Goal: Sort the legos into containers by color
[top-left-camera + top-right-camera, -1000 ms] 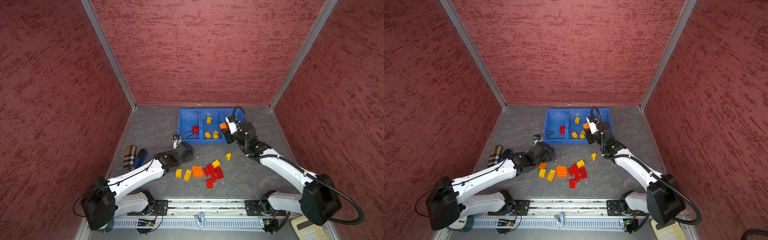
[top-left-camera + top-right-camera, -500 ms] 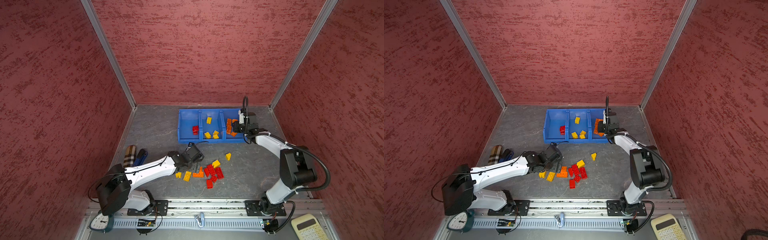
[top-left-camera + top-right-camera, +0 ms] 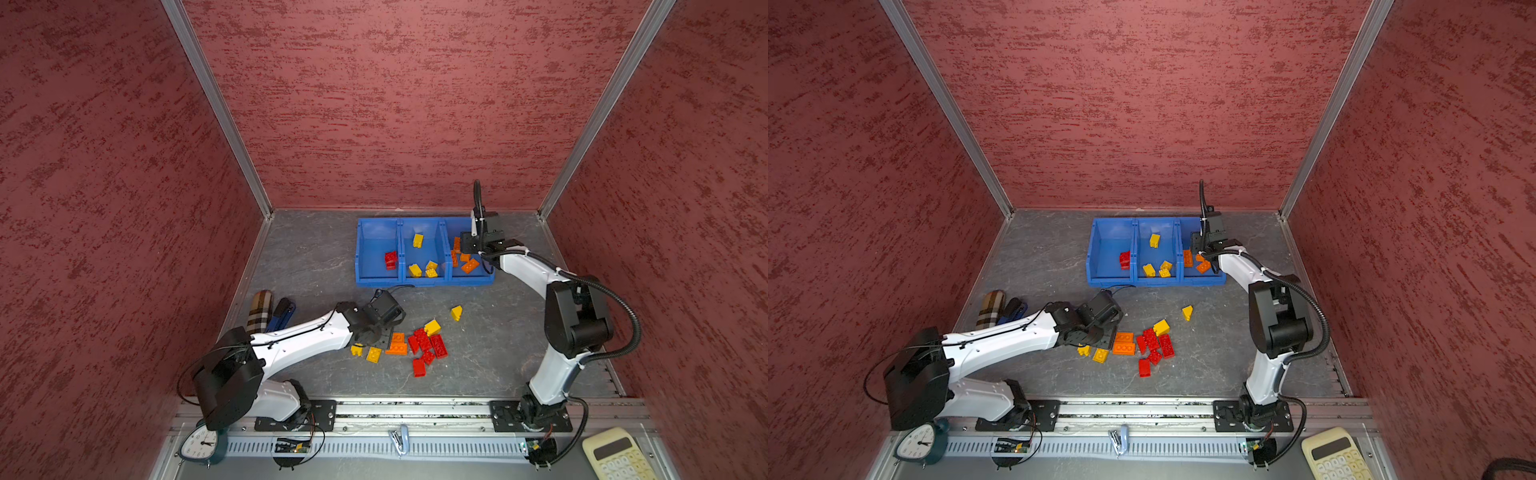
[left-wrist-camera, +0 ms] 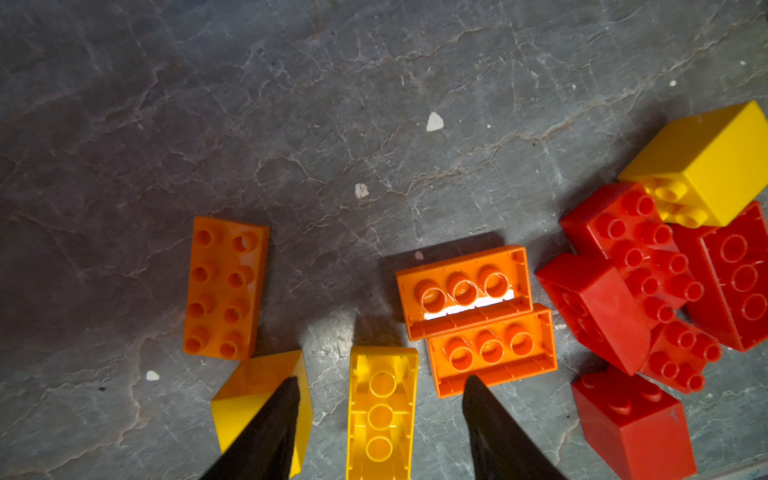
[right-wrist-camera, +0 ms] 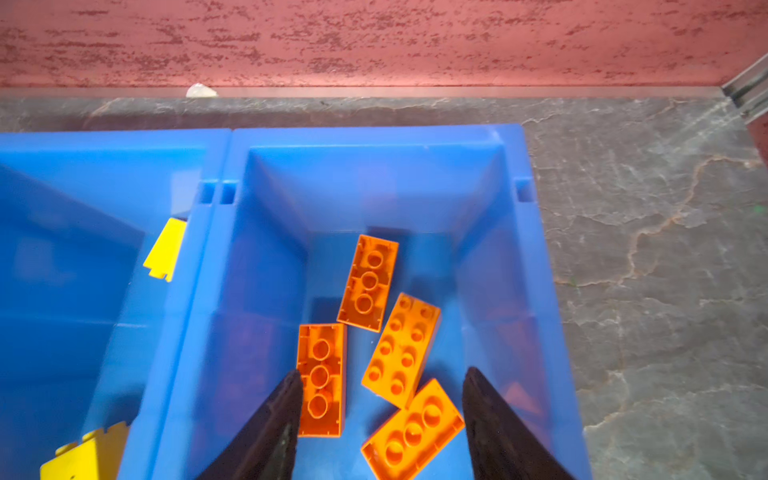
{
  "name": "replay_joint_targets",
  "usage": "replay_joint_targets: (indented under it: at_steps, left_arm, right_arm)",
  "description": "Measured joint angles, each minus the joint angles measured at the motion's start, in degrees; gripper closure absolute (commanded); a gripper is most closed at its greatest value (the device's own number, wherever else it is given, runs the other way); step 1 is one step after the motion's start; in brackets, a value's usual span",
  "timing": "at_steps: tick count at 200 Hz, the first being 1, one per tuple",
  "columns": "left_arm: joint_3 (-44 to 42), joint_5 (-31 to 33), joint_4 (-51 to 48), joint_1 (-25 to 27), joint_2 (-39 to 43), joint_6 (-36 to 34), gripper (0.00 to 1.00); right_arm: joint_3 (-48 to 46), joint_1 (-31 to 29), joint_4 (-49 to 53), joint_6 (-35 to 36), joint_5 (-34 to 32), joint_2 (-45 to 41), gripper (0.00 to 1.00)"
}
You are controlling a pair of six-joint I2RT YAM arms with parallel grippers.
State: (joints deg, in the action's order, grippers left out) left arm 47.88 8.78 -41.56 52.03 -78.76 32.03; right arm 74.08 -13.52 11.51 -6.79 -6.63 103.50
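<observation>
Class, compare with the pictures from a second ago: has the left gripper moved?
Yes. In a top view the left gripper has moved away from the front lip of the containers, down the picture, to the loose legos.

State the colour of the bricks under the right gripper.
Orange bricks, best in the right wrist view.

containers (image 3: 424,281) behind, legos (image 3: 422,338) in front (some inside)

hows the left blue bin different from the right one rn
The left bin holds only red legos, bunched against one wall; the right bin holds four orange legos. The right gripper hangs open over the right bin; nothing is above the left bin. Both are the same blue, open-topped, joined in one row.
</observation>
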Motion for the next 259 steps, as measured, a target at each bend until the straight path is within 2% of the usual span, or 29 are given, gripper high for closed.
replay_joint_targets:
  at_steps: [49,59,62,66,121,144,184,193,227,259]
  left_arm:
    - [-0.96,-2.21,0.07,-0.39,-2.01,-1.42,0.42]
    - [-1.27,-2.51,0.0,-0.52,-2.62,-1.53,0.43]
    - [-1.33,-2.56,0.02,-0.55,-2.84,-1.51,0.43]
    - [-1.42,-2.6,0.04,-0.57,-3.17,-1.53,0.44]
    - [-2.21,-4.24,1.62,-0.61,-7.85,-1.55,0.49]
    - [-2.1,-4.39,2.16,-0.59,-9.03,-1.84,0.58]
    - [-2.12,-4.09,2.21,-0.63,-9.01,-1.99,0.68]
    - [-2.12,-3.98,2.21,-0.63,-8.98,-2.08,0.74]
    - [-2.1,-3.3,2.16,-1.27,-8.02,-1.53,0.77]
    - [0.42,-1.14,2.34,-3.3,-2.43,-0.76,0.78]
  right_arm:
    - [-5.77,-0.7,-2.29,-0.04,2.75,-8.9,0.23]
    - [-6.69,-0.7,-3.13,-0.24,2.99,-10.56,0.13]
    - [-6.91,-0.7,-3.34,-0.33,3.04,-10.99,0.04]
    - [-7.28,-0.7,-3.69,-0.37,3.1,-11.61,0.01]
    - [-14.51,-0.7,-8.94,-2.05,3.8,-19.61,0.01]
    - [-18.78,-0.7,-11.8,-3.41,2.43,-23.87,0.01]
    - [-25.29,-0.68,-16.44,-6.62,-1.6,-30.51,0.01]
    - [-26.34,-0.66,-17.18,-6.97,-1.75,-31.78,0.01]
    - [-27.61,-0.52,-17.7,-5.57,3.63,-34.97,0.01]
    - [-26.12,-0.52,-12.57,-4.42,10.43,-35.01,0.01]
